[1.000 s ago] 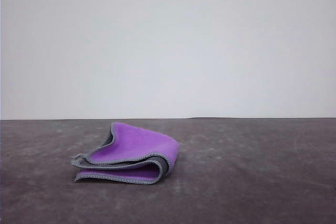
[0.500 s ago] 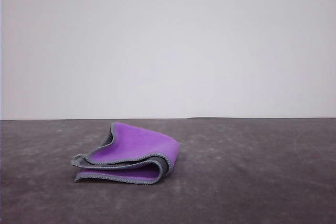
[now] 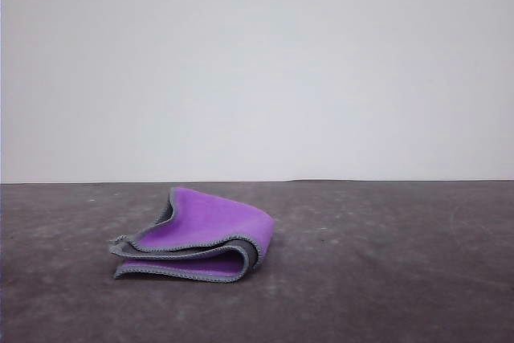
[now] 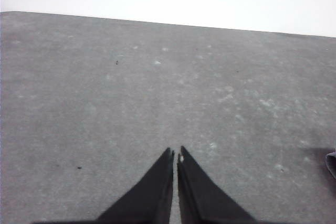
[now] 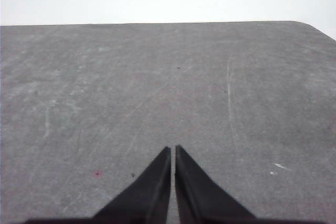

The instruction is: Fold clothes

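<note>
The clothes are one small cloth lying folded in layers on the dark grey table, left of centre in the front view. Purple faces up, with charcoal layers and a light stitched edge showing along its near side. A dark sliver of it touches the edge of the left wrist view. My left gripper is shut with nothing in it, its black fingers pressed together above bare table. My right gripper is shut too, empty, over bare table.
The table's far edge meets a plain white wall. In the right wrist view the table's rounded far corner shows. A small red speck lies on the surface by the right gripper.
</note>
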You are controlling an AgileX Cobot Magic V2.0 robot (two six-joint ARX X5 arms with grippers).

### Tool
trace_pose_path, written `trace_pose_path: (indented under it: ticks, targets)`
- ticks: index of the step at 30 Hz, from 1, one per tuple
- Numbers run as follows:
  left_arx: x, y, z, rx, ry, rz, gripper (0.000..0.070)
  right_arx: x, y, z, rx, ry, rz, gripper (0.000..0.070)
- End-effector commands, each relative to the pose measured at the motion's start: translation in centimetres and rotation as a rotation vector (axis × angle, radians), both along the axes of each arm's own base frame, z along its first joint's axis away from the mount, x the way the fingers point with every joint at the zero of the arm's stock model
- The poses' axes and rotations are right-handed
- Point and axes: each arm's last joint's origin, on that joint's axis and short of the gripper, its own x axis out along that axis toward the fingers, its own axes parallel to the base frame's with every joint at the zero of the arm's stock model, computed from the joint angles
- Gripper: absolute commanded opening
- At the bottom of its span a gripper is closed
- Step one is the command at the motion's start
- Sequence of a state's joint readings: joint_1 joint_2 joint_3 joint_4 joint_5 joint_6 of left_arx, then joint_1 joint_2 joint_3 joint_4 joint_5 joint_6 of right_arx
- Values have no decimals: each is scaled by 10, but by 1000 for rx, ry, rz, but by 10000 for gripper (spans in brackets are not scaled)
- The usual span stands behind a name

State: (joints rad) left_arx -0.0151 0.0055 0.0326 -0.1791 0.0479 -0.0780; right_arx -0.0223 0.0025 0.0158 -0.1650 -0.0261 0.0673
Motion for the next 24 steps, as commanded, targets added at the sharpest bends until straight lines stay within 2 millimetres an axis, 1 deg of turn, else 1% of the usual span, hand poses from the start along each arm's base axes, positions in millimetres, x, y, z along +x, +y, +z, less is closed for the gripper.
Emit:
trace_pose_path:
  ticks: [1,24]
  targets:
    - [1,0,-7,8,24,3,0,0,0,0,10,-7,-2,12]
    - [1,0,-7,8,24,3,0,0,0,0,10,-7,-2,12]
